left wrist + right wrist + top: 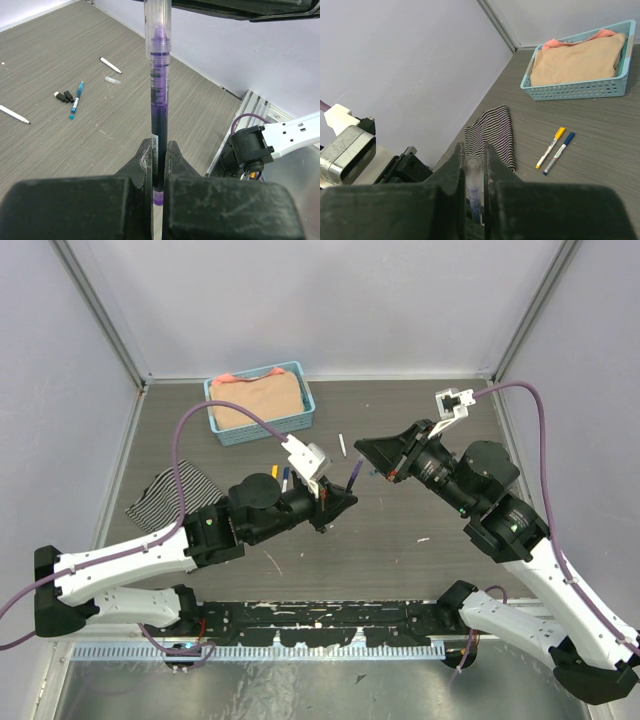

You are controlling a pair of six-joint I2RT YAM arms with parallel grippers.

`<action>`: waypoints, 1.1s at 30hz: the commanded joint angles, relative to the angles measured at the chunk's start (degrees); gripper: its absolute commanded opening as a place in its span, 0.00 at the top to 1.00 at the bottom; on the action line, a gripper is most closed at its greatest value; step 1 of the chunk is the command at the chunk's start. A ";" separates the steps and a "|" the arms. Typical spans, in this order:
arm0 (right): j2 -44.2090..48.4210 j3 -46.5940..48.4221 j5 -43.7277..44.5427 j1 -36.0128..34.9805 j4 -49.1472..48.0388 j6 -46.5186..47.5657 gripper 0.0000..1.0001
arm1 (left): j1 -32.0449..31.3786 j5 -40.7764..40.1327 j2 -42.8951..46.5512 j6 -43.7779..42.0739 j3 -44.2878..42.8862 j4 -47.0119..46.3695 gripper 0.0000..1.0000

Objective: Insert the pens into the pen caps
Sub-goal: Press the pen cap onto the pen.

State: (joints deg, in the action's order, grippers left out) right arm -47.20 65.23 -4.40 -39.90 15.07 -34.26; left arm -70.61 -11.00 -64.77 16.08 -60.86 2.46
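Pen with purple ink, the purple pen (158, 100), is held in the air between the two arms over the middle of the table (410, 565). Left gripper (159, 150) is clamped on its lower barrel, fingers (144, 162) pressed against both sides, with the pen upright in the left wrist view. The top end sits inside a clear cap (158, 25), and the purple tip shows through the plastic. Right gripper (474, 152) is closed on that clear cap (474, 177), pinched tight between its fingers. From above, the left gripper (338, 502) and right gripper (366, 451) face each other with the purple pen (354, 476) bridging the gap between them.

Loose on the table, per the left wrist view:
- white pen (110, 65) with a dark tip
- teal pen (76, 100)
- two small black caps (58, 94) just beside the teal pen
- second white pen (14, 114) at the left edge

Right wrist view shows a yellow-capped pen (551, 147) and a blue-capped pen (559, 152) lying side by side, both already capped. Striped cloth (492, 135) lies near them. Blue basket (575, 89) holding a tan cloth (577, 57) sits at the far side of the table.
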 commanded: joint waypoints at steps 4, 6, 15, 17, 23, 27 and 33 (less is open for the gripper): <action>-1.29 1.30 -1.95 -0.22 -0.99 0.20 1.00 | -0.06 -0.91 1.19 -0.85 -4.35 -0.92 1.00; -2.44 2.54 -1.22 -0.21 1.47 1.04 1.00 | -0.06 -1.11 0.72 -1.15 -7.35 0.45 1.00; -1.17 -2.15 5.47 -5.49 6.22 1.27 1.00 | -0.08 -2.50 -0.19 -3.77 -15.73 -1.24 1.00; -1.21 -3.16 8.01 -8.09 7.13 1.19 1.00 | -0.10 -2.41 -0.49 -4.40 -16.99 -2.14 1.00; -1.72 -8.34 21.34 -20.49 7.80 -1.70 1.00 | -0.06 -1.65 -2.69 -5.15 -22.26 -2.51 1.00; -1.75 -12.96 26.81 -29.01 6.79 -6.59 1.00 | -0.06 -1.94 -2.73 -5.66 -23.07 -4.62 1.00; -2.59 -15.34 30.00 -34.19 7.69 -10.14 1.00 | -0.10 -0.96 -2.89 -6.51 -24.49 -4.63 1.00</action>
State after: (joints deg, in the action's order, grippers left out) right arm -44.53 55.68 37.74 -66.54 2.72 -39.20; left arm -71.31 -10.98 -68.20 11.84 -77.14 25.93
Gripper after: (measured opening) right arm 0.222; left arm 0.057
